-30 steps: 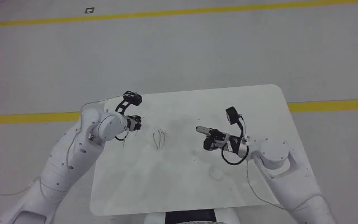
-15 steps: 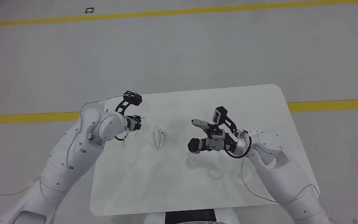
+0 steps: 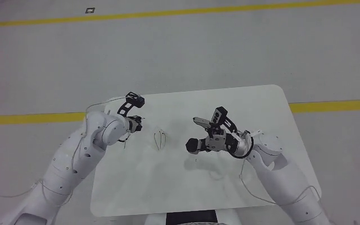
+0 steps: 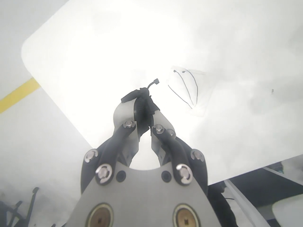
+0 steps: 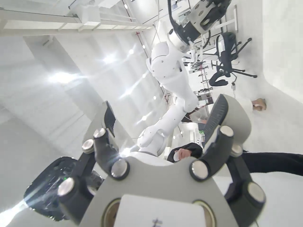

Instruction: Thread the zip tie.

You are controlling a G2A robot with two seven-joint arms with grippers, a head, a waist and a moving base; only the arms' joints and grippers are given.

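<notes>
Left wrist view: hold left gripper (image 4: 142, 98) pinched shut on zip tie (image 4: 152, 83), turn wide-open, empty right gripper (image 3: 198, 133) toward counter's (image 4: 94, 36) left edge, line up squarely.

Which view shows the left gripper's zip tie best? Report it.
The left wrist view: the zip tie juts from the shut left gripper, its head clear against the table. In the top view it is too small to tell; in the right wrist view too, with that gripper far off.
</notes>
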